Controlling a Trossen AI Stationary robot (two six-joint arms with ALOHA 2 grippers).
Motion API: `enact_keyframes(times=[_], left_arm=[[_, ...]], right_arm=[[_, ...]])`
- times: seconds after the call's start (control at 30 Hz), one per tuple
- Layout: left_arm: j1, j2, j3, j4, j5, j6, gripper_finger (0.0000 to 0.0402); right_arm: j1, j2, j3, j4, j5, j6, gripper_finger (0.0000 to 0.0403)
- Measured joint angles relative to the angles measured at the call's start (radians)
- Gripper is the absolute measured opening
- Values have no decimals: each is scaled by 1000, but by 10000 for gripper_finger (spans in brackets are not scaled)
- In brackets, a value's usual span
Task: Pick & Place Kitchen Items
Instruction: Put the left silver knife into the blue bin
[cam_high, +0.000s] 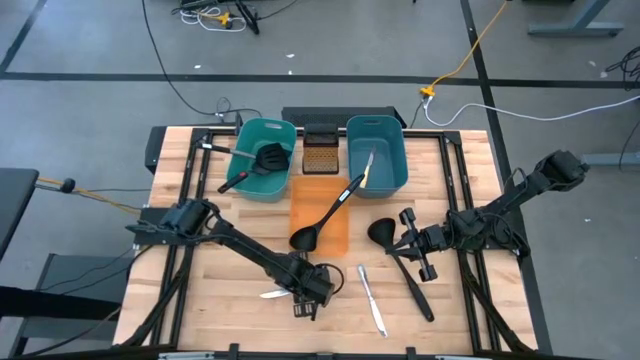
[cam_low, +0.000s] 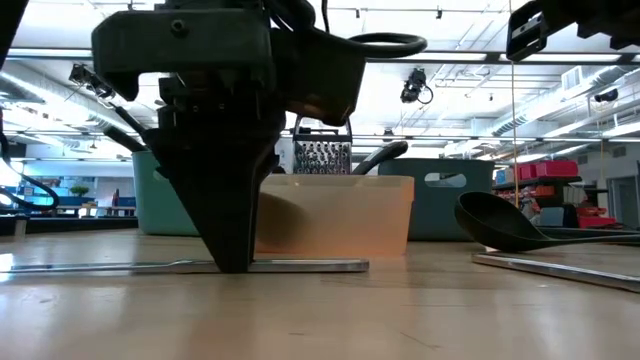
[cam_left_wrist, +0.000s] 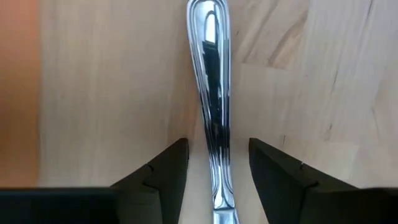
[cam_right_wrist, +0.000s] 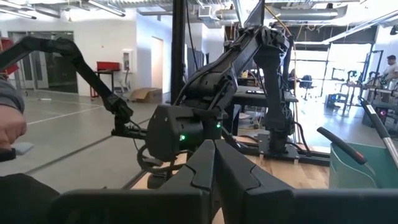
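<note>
A silver table knife (cam_left_wrist: 214, 118) is lying flat on the wooden bench (cam_left_wrist: 112, 93), its handle running between the left gripper's (cam_left_wrist: 217, 165) open fingers (cam_left_wrist: 166, 168). Closing squarely and low on the thin handle looks wise. The right gripper (cam_right_wrist: 214, 163) is waiting, fingers closed and empty.

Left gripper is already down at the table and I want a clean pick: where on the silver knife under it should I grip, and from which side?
Grip the silver knife on its slim handle, coming straight down from above. It lies flat on the table, and the left gripper is open, with a finger on either side of the handle. Closing across that narrow width looks most secure.
</note>
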Motion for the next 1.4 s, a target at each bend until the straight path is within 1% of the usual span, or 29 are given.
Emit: enact_keyframes(times=[0.07, 0.17, 0.33, 0.47, 0.5, 0.73, 1.03, 1.4], left_arm=[[2, 20, 3, -6, 21, 11, 174], [2, 35, 7, -13, 28, 16, 155], [5, 36, 3, -14, 2, 19, 98], [6, 36, 2, -14, 12, 28, 43], [6, 36, 2, -12, 8, 31, 38], [4, 34, 2, 1, -3, 34, 38], [2, -6, -7, 9, -54, 36, 39], [3, -10, -6, 1, -52, 29, 43]], right_arm=[[0, 0, 0, -1, 0, 0, 21], [0, 0, 0, -1, 0, 0, 21], [0, 0, 0, -2, 0, -1, 21], [0, 0, 0, -2, 0, -1, 21], [0, 0, 0, -2, 0, 0, 21], [0, 0, 0, -2, 0, 0, 21], [0, 0, 0, -2, 0, -1, 21], [0, 0, 0, -9, -3, 15, 21]])
